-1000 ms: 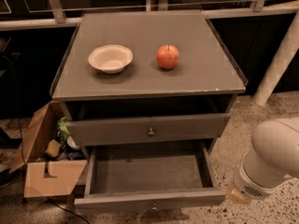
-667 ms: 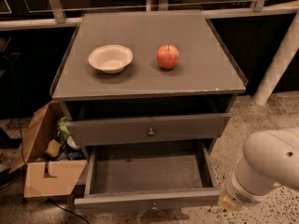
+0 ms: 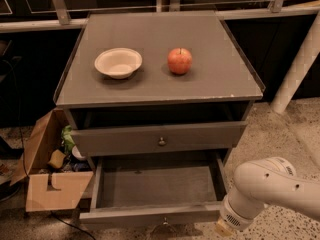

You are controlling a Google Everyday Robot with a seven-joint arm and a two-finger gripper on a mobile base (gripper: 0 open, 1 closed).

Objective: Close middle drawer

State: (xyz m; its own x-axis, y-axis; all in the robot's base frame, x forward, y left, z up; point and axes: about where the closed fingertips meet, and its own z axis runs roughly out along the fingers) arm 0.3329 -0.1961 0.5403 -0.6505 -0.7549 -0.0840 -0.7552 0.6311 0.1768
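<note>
The grey cabinet [image 3: 160, 59] has its top drawer [image 3: 155, 138] slightly open, with a brass knob [image 3: 161, 141]. Below it the middle drawer [image 3: 150, 215] is pulled far out. Its shallow box [image 3: 157, 184] is empty, and its knob [image 3: 163, 220] shows at the front edge. The lowest drawer is hidden under it. My white arm [image 3: 270, 189] reaches in from the bottom right, and its wrist end [image 3: 229, 220] is beside the drawer's front right corner. My gripper is near the bottom edge of the camera view, partly in sight.
A white bowl [image 3: 118, 62] and a red apple [image 3: 179, 60] sit on the cabinet top. An open cardboard box [image 3: 50, 184] with clutter stands on the floor at the left. A white post [image 3: 300, 64] leans at the right. Speckled floor lies around.
My arm has moved left and down, closer to the middle drawer's front right corner. The drawers, bowl and apple have not moved.
</note>
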